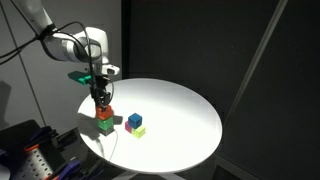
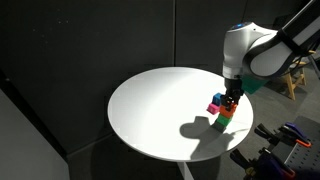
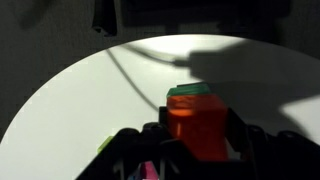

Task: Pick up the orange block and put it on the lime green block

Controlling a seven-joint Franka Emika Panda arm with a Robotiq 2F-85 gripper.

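The orange block (image 1: 104, 113) sits on top of the lime green block (image 1: 105, 126) near the edge of the round white table (image 1: 175, 105). My gripper (image 1: 100, 97) comes down from above, and its fingers hold the orange block on both sides. In the wrist view the orange block (image 3: 197, 125) fills the space between the dark fingers (image 3: 197, 140), and the lime green block (image 3: 190, 91) peeks out beyond it. The stack also shows in an exterior view, orange (image 2: 229, 111) over green (image 2: 224, 122), under the gripper (image 2: 231, 100).
A blue cube (image 1: 134, 120), a paler yellow-green cube (image 1: 138, 130) and a magenta cube (image 2: 213, 108) sit clustered just beside the stack. The table edge is close to the stack. Dark curtains stand behind the table.
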